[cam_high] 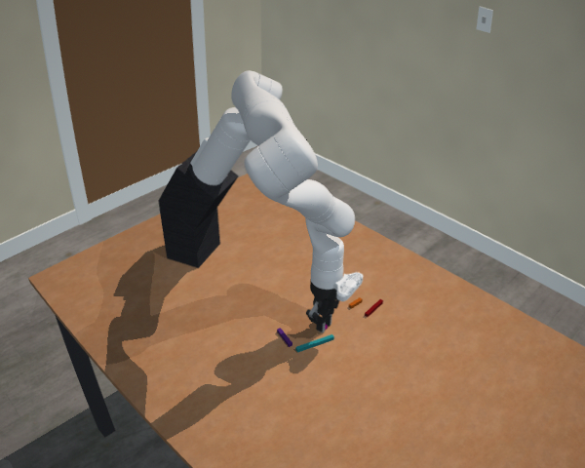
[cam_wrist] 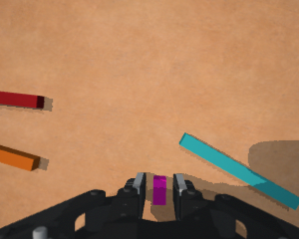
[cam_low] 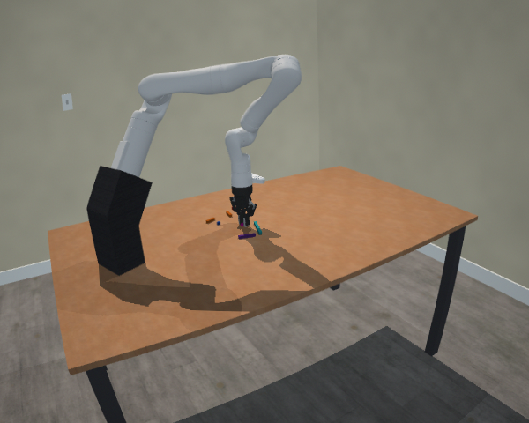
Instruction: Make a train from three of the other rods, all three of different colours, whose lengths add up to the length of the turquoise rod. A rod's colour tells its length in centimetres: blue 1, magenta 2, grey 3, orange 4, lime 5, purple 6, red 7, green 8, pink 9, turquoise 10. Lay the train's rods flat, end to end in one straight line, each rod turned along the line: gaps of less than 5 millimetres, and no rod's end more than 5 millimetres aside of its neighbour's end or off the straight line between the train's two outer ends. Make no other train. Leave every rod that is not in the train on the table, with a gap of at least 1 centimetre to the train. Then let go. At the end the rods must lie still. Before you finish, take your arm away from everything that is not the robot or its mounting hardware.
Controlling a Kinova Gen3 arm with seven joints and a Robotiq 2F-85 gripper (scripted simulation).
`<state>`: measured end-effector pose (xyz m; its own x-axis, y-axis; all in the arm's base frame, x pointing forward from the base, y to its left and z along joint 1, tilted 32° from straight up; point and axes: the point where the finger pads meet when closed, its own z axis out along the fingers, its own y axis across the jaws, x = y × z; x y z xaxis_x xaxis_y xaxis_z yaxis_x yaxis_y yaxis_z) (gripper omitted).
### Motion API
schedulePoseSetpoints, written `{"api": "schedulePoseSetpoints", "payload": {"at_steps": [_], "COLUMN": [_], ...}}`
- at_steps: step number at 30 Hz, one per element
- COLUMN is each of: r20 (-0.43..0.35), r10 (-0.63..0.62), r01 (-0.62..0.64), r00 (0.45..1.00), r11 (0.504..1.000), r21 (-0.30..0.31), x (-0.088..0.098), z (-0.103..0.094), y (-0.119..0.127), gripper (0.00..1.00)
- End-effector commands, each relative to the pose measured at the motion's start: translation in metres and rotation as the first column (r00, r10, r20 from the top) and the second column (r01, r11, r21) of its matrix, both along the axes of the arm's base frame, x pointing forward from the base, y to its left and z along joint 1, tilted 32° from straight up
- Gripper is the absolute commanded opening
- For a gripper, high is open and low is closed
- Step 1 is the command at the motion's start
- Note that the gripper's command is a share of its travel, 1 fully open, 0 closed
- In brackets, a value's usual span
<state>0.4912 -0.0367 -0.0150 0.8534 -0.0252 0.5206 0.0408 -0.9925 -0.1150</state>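
Note:
My gripper (cam_high: pixel 321 328) (cam_low: pixel 244 223) (cam_wrist: pixel 158 184) is partly open, low at the table. Its fingers stand on both sides of the magenta rod (cam_high: pixel 326 327) (cam_low: pixel 242 225) (cam_wrist: pixel 159 194), with a narrow gap at each side in the wrist view. The turquoise rod (cam_high: pixel 314 343) (cam_low: pixel 257 227) (cam_wrist: pixel 234 167) lies close by. The purple rod (cam_high: pixel 284 337) (cam_low: pixel 246 236) lies near one end of the turquoise one. An orange rod (cam_high: pixel 355 303) (cam_low: pixel 228 213) (cam_wrist: pixel 12 157) and the red rod (cam_high: pixel 373 307) (cam_wrist: pixel 15 99) lie apart. The red rod is hidden in the exterior view.
A second orange rod (cam_low: pixel 210 220) and a small blue rod (cam_low: pixel 218 223) lie towards the arm's base; the arm hides them in the top view. All lie on the wooden table (cam_high: pixel 434 382) (cam_low: pixel 369 204). The arm's shadow falls over part of the turquoise rod.

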Motion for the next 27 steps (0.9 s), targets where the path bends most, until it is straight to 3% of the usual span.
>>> {"api": "schedulePoseSetpoints", "payload": {"at_steps": [1,18,19,27], "r20": [0.001,0.001,0.001,0.001], "r10": [0.000,0.000,0.000,0.000], "r01": [0.000,0.000,0.000,0.000], "r00": [1.000,1.000,1.000,1.000], "r11": [1.000,1.000,1.000,1.000], "r21": [-0.001,-0.001,-0.001,-0.001], "x": [0.0001,0.0001,0.0001,0.0001], "z": [0.0005,0.0005,0.0005,0.0005], "y": [-0.0003,-0.0003,-0.0003,-0.0003], "gripper": [0.24,0.24,0.05,0.05]}}
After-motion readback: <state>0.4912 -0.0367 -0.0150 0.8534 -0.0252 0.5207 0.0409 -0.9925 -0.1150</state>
